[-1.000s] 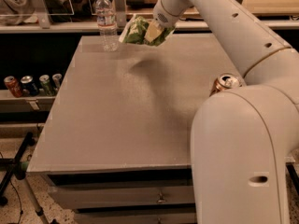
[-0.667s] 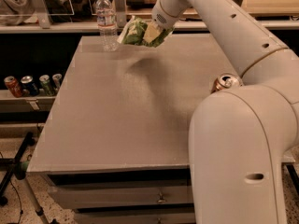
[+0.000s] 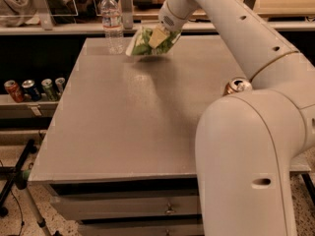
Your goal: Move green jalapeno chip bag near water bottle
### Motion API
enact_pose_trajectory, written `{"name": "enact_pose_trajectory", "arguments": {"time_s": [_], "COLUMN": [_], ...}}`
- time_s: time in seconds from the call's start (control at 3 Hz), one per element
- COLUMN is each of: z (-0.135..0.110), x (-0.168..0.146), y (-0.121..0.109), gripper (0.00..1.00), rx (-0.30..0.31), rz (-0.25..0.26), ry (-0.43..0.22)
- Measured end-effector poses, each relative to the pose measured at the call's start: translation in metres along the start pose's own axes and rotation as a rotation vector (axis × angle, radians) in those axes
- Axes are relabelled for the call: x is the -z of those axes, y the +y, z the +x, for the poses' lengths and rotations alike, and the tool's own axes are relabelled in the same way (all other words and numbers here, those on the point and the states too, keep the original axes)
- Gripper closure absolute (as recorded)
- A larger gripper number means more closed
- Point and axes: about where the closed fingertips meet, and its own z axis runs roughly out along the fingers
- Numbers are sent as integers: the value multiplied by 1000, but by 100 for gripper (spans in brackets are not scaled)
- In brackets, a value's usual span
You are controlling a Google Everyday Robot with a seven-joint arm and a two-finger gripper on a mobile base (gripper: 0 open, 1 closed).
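Grey and broad, the counter [image 3: 123, 122] fills most of our view, with drawers [image 3: 167, 209] under its front edge. A low shelf at the left carries a row of four drink cans [image 3: 34, 88]. At the counter's far edge we see the water bottle [image 3: 112, 23] standing upright, white cap on top. Just to its right the gripper [image 3: 158, 37] reaches down from the white arm [image 3: 231, 26] and is letting go of the green jalapeno chip bag [image 3: 143, 44]. The bag is tilted a little above the surface, its shadow on the counter underneath. Its left corner is close beside the bottle, but we cannot tell whether they touch. An orange-brown can [image 3: 237, 85] peeks out at the right, partly hidden behind the arm's big near link.
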Motion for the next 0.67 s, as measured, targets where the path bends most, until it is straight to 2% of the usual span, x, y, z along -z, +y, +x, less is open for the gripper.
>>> {"name": "enact_pose_trajectory", "arguments": {"time_s": [0.33, 0.67], "z": [1, 2], "x": [-2, -2], "y": [1, 2], "gripper": [0, 0], "rx": [-4, -3], "rz": [-12, -23], "ry": [1, 1]}}
